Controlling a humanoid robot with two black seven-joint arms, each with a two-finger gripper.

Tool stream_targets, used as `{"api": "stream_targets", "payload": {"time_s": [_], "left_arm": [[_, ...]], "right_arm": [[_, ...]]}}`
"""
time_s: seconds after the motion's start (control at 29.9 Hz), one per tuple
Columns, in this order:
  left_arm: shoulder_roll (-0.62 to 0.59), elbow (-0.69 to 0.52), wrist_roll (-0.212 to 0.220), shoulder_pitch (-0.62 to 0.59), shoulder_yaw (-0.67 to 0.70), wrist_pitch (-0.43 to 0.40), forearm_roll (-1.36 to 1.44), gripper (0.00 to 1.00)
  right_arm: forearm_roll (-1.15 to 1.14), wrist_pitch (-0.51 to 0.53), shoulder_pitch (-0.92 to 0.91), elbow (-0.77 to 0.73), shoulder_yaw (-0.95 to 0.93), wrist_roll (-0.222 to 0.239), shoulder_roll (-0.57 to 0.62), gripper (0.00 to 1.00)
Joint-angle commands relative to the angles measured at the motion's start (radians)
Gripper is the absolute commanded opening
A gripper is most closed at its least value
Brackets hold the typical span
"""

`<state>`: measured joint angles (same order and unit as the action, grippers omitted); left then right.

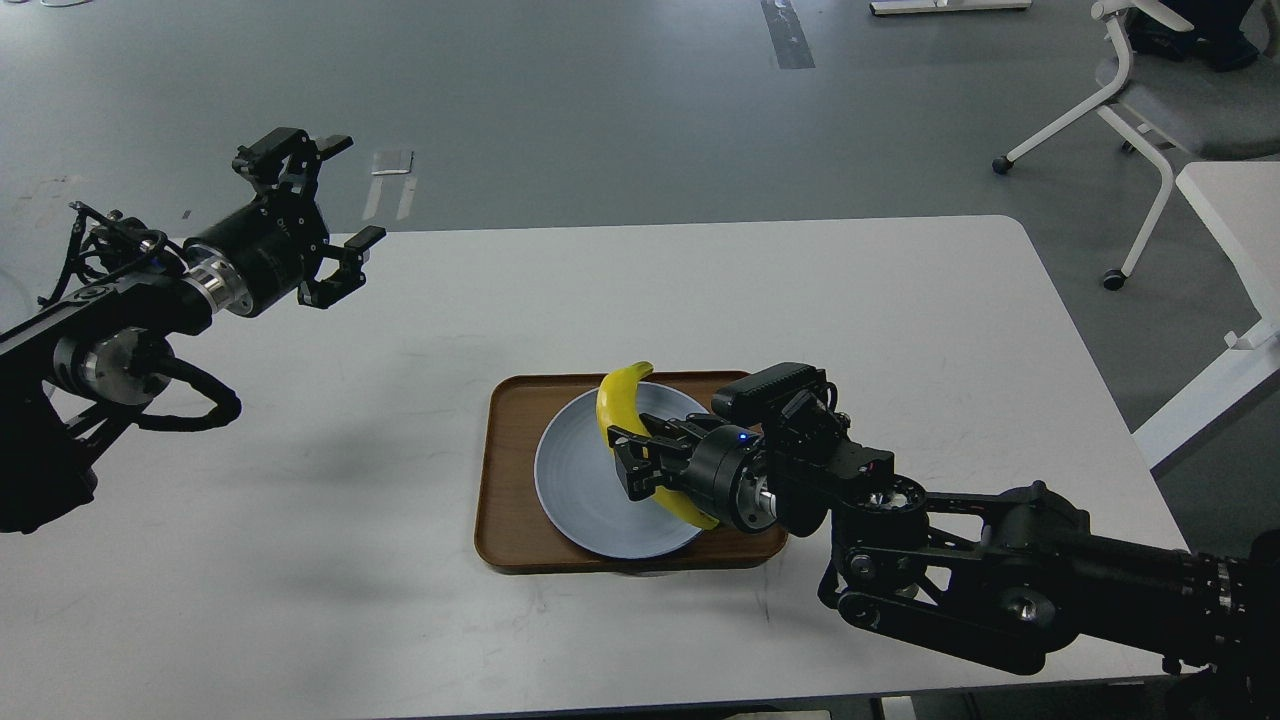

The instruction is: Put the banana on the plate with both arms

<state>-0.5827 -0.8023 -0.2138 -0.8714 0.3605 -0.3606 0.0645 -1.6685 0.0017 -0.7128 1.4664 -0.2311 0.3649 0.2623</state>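
My left arm (pixel 120 320) comes in over the left edge of the white table (pixel 300 480), raised above the top. Left gripper (pixel 340 200) sits near the table's far left corner, fingers spread wide apart, nothing between them. Black cable loops under the arm's wrist section.

Toward the middle of the table, nearer the front edge than the back: a brown wooden tray (pixel 505 480), rectangular with rounded corners. A pale blue-grey plate (pixel 575 480) lies inside it, filling most of the tray's width.

The banana (pixel 618 400) stands over the right half of the plate, curved, upper tip pointing to the tray's far edge, lower end showing yellow below my gripper near the plate's near-right rim. Can't tell whether that lower end touches the plate or hangs just above it.

My right gripper (pixel 632 462) is clamped across the banana's middle, fingers on either side of the fruit. Right arm (pixel 960 560) stretches back from there to the table's front right corner, its wrist crossing the tray's right edge.

Beyond the table's far right corner, on the grey floor: a white-framed office chair (pixel 1150 100).
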Motion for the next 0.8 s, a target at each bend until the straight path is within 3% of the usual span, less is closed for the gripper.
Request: {"api": "stream_targets", "payload": {"time_s": [0.0,0.2,0.37,0.5,0.77], "left_arm": [[0.000,0.000,-0.001,0.000,0.000,0.000,0.000,0.98],[0.001,0.000,-0.001,0.000,0.000,0.000,0.002,0.98],[0.003,0.000,0.001,0.000,0.002,0.003,0.000,0.98],[0.003,0.000,-0.001,-0.004,0.015,-0.003,-0.002,0.98],[0.006,0.000,-0.001,-0.012,0.029,0.006,-0.014,0.98]], "right_arm": [[0.059,-0.003,-0.002,0.005,-0.001,0.003,-0.003,0.99],[0.144,-0.005,-0.013,0.011,-0.045,0.003,0.006,1.00],[0.203,-0.003,-0.022,-0.029,-0.336,0.003,-0.003,1.00],[0.537,-0.005,-0.056,-0.125,-0.606,-0.003,-0.021,1.00],[1.002,0.011,-0.137,-0.334,-0.799,-0.011,0.005,1.00]]}}
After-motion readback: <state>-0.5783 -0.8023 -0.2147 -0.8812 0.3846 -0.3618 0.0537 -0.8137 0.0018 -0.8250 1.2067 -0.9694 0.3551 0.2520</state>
